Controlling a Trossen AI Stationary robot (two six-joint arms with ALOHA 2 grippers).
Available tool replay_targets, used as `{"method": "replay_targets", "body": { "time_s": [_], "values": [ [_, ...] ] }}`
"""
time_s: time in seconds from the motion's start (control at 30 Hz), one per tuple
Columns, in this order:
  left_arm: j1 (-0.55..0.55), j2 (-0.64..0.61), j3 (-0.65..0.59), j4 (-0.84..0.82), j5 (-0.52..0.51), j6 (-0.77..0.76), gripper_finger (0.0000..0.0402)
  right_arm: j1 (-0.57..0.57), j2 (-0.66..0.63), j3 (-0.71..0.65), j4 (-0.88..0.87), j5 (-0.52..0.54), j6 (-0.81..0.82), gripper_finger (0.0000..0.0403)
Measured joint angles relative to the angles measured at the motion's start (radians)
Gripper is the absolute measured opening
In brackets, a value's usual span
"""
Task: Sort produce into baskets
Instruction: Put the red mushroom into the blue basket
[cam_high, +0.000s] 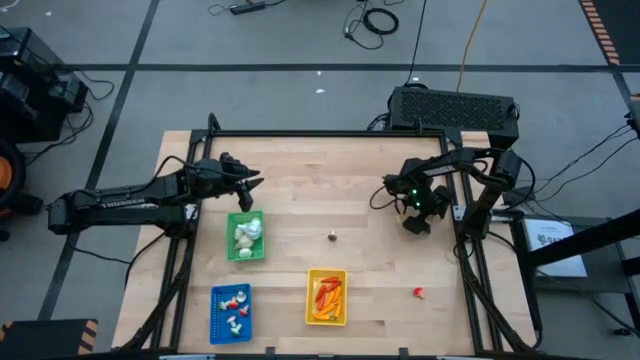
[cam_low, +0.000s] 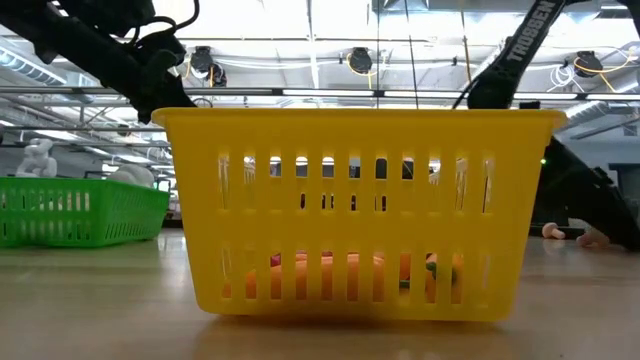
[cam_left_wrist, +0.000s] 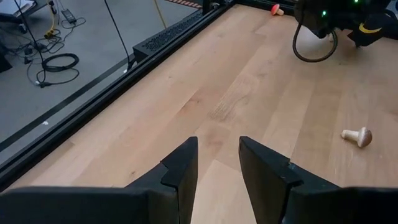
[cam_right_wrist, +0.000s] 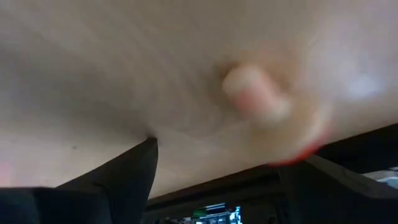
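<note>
The right claw (cam_high: 418, 222) sits low at the desk's (cam_high: 380, 250) right side, fingers spread, a blurred red-and-white piece (cam_right_wrist: 261, 99) just before them. The left claw (cam_high: 255, 181), fingers slightly apart and empty, hovers beyond the green basket (cam_high: 245, 237) of white bulbs. Three baskets: green, blue (cam_high: 232, 312), yellow (cam_high: 327, 297). At least three loose pieces lie on the desk: a mushroom (cam_high: 331, 237), a red piece (cam_high: 418, 292), and the one at the right claw.

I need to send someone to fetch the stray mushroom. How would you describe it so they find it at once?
Start at the wooden table and find the yellow basket at its front edge. Just behind that basket, on bare wood near the table's middle, lies the mushroom. It is a tiny pale stem with a brown cap, lying loose outside any basket, unlike the red piece farther right.
</note>
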Motion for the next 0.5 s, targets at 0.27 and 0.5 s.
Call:
{"method": "replay_targets", "body": {
  "time_s": [0.27,0.5],
  "values": [
    [0.0,0.0,0.0,0.003,0.0,-0.002,0.0125,-0.009,0.0,-0.01,0.04,0.03,-0.054,0.0283],
    [0.0,0.0,0.0,0.004,0.0,-0.02,0.0125,-0.015,0.001,0.108,0.0,0.165,-0.134,0.0277]
  ]
}}
